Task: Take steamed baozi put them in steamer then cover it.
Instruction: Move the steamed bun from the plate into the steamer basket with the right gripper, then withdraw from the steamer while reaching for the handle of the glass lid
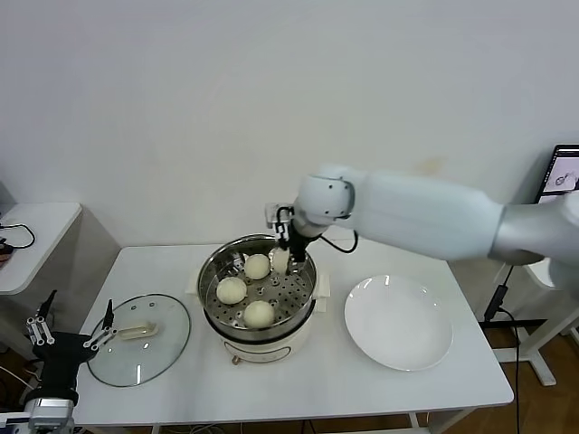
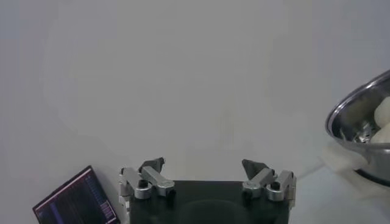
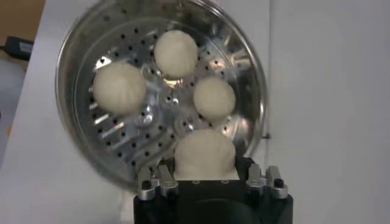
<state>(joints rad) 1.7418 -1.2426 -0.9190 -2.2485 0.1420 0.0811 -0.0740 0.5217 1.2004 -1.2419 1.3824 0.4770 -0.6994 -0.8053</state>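
Four steamed baozi [image 3: 205, 155] in all: three sit apart on the perforated tray of the steamer [image 1: 214, 268], and the fourth is pinched in the right gripper [image 1: 282, 261], held over the tray's far-right part inside the rim. Judging by the look, the buns are soft, light and a little tacky; they dent easily (the held one already bulges between the jaws), so the grip wants to be gentle, across the widest part of the sides, never on the crown. Releasing low onto the tray seems wise, since a drop could roll it against its neighbours.

One cover [image 1: 137, 339], clear glass with a metal rim, lies flat on the table [image 1: 452, 380] to the robot's left of the steamer. It looks rigid, heavier and breakable, slick on the glass; the cream handle [image 1: 136, 333] at its centre is the sensible place to take hold.

One left gripper [image 1: 71, 332], jaws spread wide and empty, waits by the table's near-left edge, just beside the cover.

One white plate [image 1: 398, 322], bare, sits to the steamer's right.
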